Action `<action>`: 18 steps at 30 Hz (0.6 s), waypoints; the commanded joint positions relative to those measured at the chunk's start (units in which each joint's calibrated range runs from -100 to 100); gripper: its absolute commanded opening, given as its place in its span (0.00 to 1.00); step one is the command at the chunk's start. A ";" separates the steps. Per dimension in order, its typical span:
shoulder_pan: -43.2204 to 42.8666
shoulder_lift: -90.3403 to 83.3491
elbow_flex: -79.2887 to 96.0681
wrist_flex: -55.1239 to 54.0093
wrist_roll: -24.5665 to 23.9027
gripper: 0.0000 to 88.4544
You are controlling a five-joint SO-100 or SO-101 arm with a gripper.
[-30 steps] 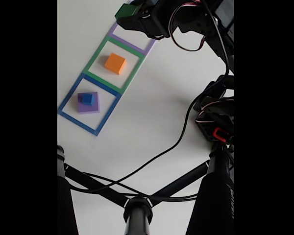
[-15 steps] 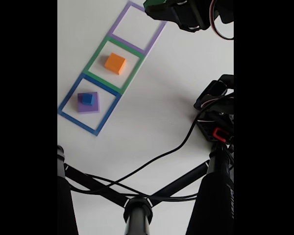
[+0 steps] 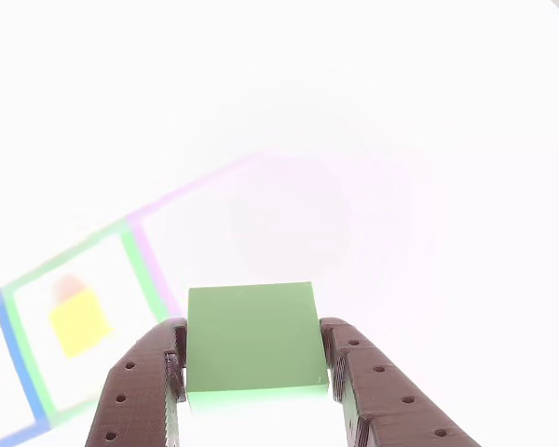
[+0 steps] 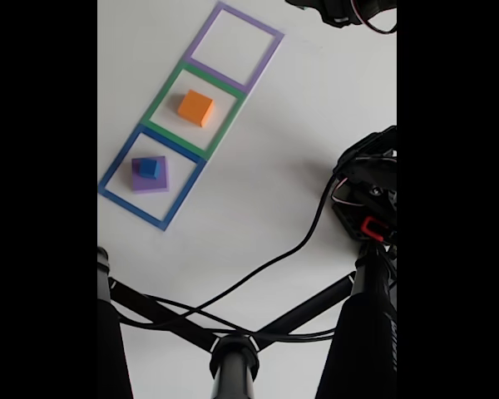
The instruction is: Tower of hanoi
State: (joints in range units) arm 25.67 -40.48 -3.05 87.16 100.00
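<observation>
- The gripper [image 3: 252,391] was clamped on the green block [image 3: 252,335]; in the other view one dark, perforated finger [image 3: 140,391] pressed each side face of the block, which was held level above the table.
- Beneath the held block lay the white table [image 3: 429,140], heavily overexposed in the other view; the purple square outline [image 3: 158,265] sat below and ahead of the block, its far edges washed out.
- In the fixed view the purple outline [image 4: 235,46] enclosed bare table.
- The green square outline [image 4: 195,109] adjoined it, with the orange-yellow block [image 4: 195,108] resting inside, clear of the outline's edges. The same block appeared yellow in the other view [image 3: 78,319].
- The blue square outline [image 4: 151,175] closed the row and held the purple block [image 4: 152,178], with the small blue cube [image 4: 149,167] stacked on it near one corner.
- The three outlines formed a diagonal strip, each sharing an edge with its neighbour.
- To the right of the strip in the fixed view, the table surface was open as far as the arm's base [image 4: 366,199].
- A black cable [image 4: 266,266] crossed the lower table, above black stand legs [image 4: 233,349] at the bottom edge.
- Part of the arm [image 4: 345,10] crossed the top edge of the fixed view.
</observation>
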 commanded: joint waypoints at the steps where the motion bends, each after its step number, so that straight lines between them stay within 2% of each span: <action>1: 3.87 -9.54 26.23 -20.76 0.00 0.01; 6: 5.78 -13.17 54.59 -49.02 0.00 0.02; 9: 5.88 -8.33 68.14 -71.69 0.00 0.02; 15: 4.63 7.98 77.32 -100.68 0.00 0.02; 18: 3.00 15.25 79.05 -110.80 0.00 0.02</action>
State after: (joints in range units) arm 31.07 -32.29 74.93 -8.19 100.00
